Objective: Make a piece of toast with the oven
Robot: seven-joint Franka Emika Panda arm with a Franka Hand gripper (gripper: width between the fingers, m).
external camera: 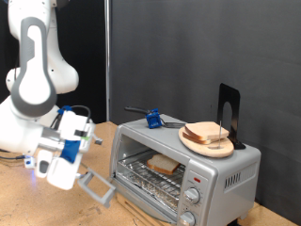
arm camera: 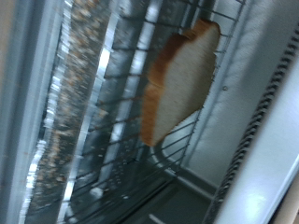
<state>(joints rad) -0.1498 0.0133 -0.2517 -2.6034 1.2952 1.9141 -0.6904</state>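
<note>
The silver toaster oven point(external camera: 221, 169) stands at the exterior view's right, with two round knobs point(external camera: 193, 196) at its front. One slice of toast point(external camera: 163, 164) lies on the wire rack inside it. In the wrist view the same slice point(arm camera: 182, 84), pale face with a brown crust, rests on the rack bars point(arm camera: 121, 103) inside the oven. The glass door point(external camera: 150, 196) looks lowered open. My gripper point(external camera: 96, 186) is low at the oven's front, on the exterior view's left, close to the door's edge. Nothing shows between its fingers. The fingers do not show in the wrist view.
A round wooden plate point(external camera: 223, 151) with more bread slices point(external camera: 205, 134) sits on the oven's top. A black stand point(external camera: 229, 111) is behind the plate and a blue object point(external camera: 150, 119) is left of it. The oven stands on a wooden table point(external camera: 38, 202).
</note>
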